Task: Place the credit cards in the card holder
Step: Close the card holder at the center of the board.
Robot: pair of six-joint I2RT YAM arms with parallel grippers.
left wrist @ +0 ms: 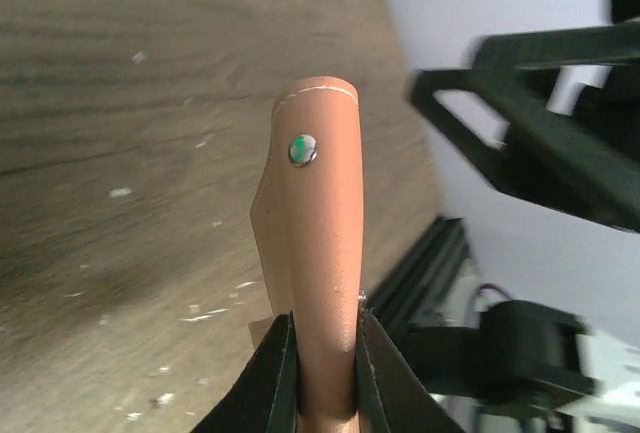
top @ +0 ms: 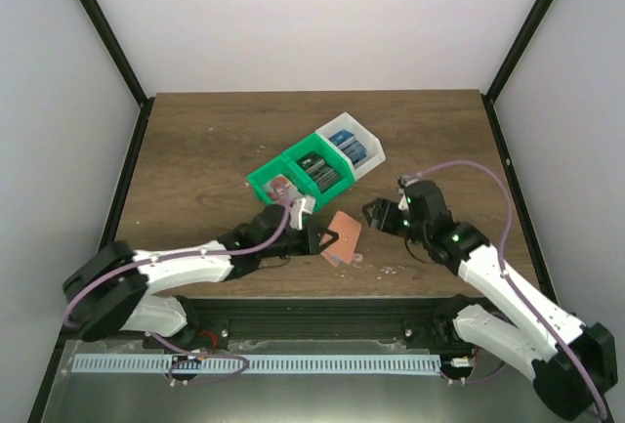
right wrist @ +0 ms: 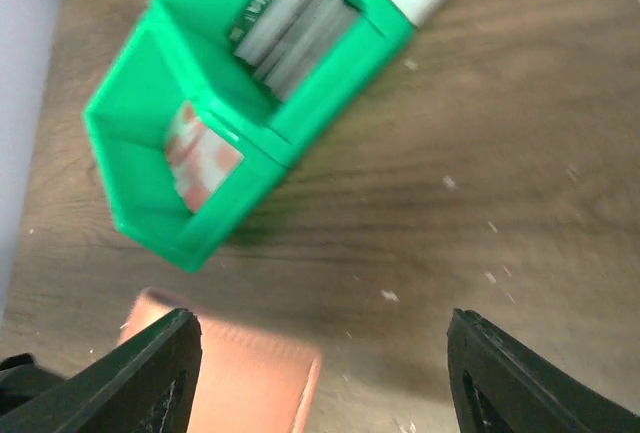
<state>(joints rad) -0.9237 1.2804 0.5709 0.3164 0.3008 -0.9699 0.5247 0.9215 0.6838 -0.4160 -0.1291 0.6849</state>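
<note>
1. The left gripper (top: 320,239) is clenched on the salmon-orange card holder (top: 344,235). The holder sits near the front edge of the wooden table (top: 195,140), a little right of the middle.
2. In the left wrist view, the two black fingers (left wrist: 275,378) press on both faces of the card holder (left wrist: 320,253). It sticks out past the fingertips, seen edge-on. A small metal snap stud (left wrist: 303,150) sits near its rounded far end (the stud catches a green reflection).
3. Whether the holder's lower edge touches the wood cannot be told from any view.
4. The right gripper (top: 376,213) is released, its jaws spread wide with nothing between them. It hangs just to the right of the card holder, apart from it and pointing toward it.
5. In the right wrist view, its fingers (right wrist: 150,373) stand at the two bottom corners. The card holder (right wrist: 250,383) shows blurred at the lower left beyond them.
6. A diagonal row of bins lies behind the holder, around the table's centre: two green bins (top: 259,181), then a white bin (top: 374,154) at the far right end.
7. The red-and-white cards (top: 281,189) stand in the nearest green bin, just behind the left gripper. The dark cards (top: 317,171) fill the next green bin, and the blue cards (top: 347,145) lie in the white one.
</note>
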